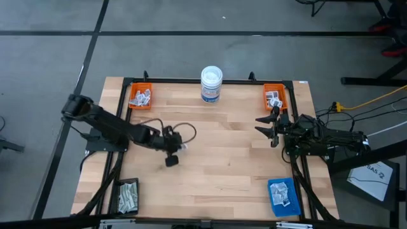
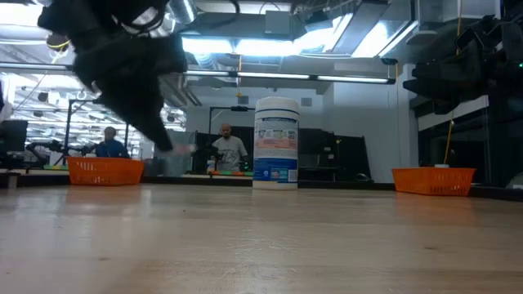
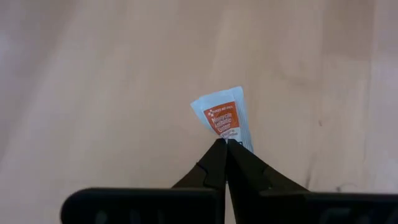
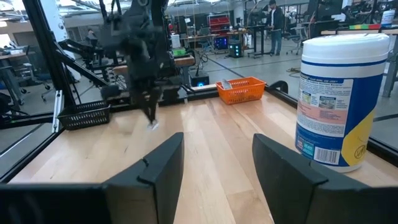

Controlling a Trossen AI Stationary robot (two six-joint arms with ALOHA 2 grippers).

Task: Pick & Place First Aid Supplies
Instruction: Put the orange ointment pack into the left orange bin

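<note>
Packet is white with an orange label, pinched by its lower edge between the left gripper fingertips, jaws fully closed on it, so it hangs clear of the wood rather than lying on it. Edge grip makes sense: flat paper, nothing else to grab. High view puts the left gripper over mid-table, left of centre, well away from every tray, so I read this as mid-transfer, destination not yet obvious. Candidates: orange tray at the far left corner and orange tray at the far right, both holding packets; black basket near left with pale strips; blue tray near right with more packets. Right gripper waits by the right edge near the far right orange tray, fingers spread, holding nothing. White tub sits at the far edge centre, not involved. Risk: thin pinch, packet could slip on a fast swing.
</note>
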